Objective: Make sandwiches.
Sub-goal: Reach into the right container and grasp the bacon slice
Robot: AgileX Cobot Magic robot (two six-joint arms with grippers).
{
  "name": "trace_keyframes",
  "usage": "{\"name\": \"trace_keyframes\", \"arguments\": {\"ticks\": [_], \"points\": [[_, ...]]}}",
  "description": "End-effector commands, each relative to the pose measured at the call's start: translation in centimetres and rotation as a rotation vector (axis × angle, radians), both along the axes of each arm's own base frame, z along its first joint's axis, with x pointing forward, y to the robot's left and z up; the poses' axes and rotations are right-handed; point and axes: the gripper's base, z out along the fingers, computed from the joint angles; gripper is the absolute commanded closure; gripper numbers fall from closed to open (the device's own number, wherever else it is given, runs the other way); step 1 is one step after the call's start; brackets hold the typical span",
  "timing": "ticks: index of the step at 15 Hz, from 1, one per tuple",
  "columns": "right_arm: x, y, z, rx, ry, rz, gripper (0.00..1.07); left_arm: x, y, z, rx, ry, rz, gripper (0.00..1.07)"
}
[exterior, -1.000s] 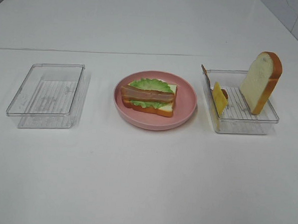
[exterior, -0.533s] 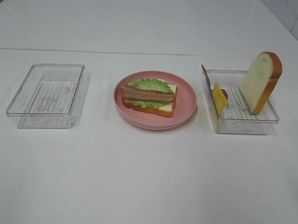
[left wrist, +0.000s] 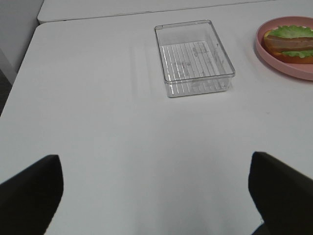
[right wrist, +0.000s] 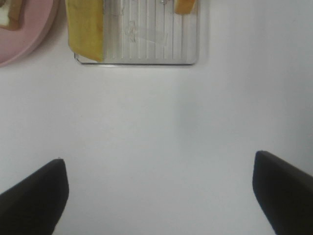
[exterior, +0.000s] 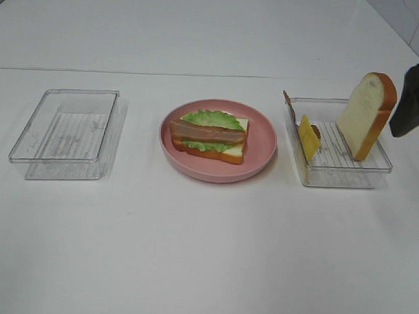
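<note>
The sandwich (exterior: 209, 135) lies on the pink plate (exterior: 263, 142): a bread slice, green lettuce and a bacon strip on top. The right clear tray (exterior: 335, 167) holds a yellow cheese slice (exterior: 308, 137) and an upright bread slice (exterior: 366, 114). My right gripper (exterior: 416, 101) is at the right edge, just beside that bread slice. In the right wrist view it (right wrist: 159, 166) is open and empty, with the tray (right wrist: 146, 49) and cheese (right wrist: 85, 24) ahead. My left gripper (left wrist: 154, 166) is open and empty, well short of the empty left tray (left wrist: 193, 56).
The empty left tray (exterior: 67, 132) stands on the left of the white table. A thin brown strip (exterior: 289, 105) leans on the right tray's left wall. The plate's edge with the sandwich shows in the left wrist view (left wrist: 288, 49).
My right gripper has come into the exterior view at the right edge, beside the upright bread slice. The food and trays have not moved.
</note>
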Motion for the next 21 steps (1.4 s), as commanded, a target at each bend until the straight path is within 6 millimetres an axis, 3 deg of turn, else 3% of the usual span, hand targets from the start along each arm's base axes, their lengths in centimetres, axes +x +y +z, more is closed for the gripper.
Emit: {"name": "trace_keyframes", "arguments": {"ticks": [1,3,4,5,7,8,9,12,21], "points": [[1.9,1.6,0.2,0.004,0.025,0.044,0.09,-0.2,0.0,0.0,-0.009,-0.016,0.001,0.12],[4.9,5.2,0.5,-0.025,0.008,0.106,0.09,-0.2,0.0,0.0,-0.009,-0.016,0.001,0.12],[5.6,5.9,0.4,-0.029,0.008,0.116,0.1,-0.2,0.0,0.0,-0.009,-0.016,0.001,0.12],[7.9,8.5,0.2,-0.028,0.001,0.159,0.1,-0.2,0.0,0.0,-0.009,-0.016,0.001,0.12],[9.6,9.7,-0.2,-0.023,-0.01,0.174,0.1,-0.2,0.0,0.0,-0.009,-0.016,0.001,0.12],[10.3,9.9,-0.3,-0.018,-0.011,0.173,0.1,-0.2,0.0,0.0,-0.009,-0.016,0.001,0.12],[12.5,10.4,-0.9,-0.034,-0.019,0.173,0.1,-0.2,0.0,0.0,-0.009,-0.016,0.001,0.12],[15.4,11.2,-2.3,-0.056,-0.028,0.19,0.11,-0.2,0.0,0.0,-0.009,-0.016,0.001,0.12],[19.8,11.9,-8.6,-0.06,0.012,0.177,0.12,-0.2,0.0,0.0,-0.009,-0.016,0.001,0.12]]}}
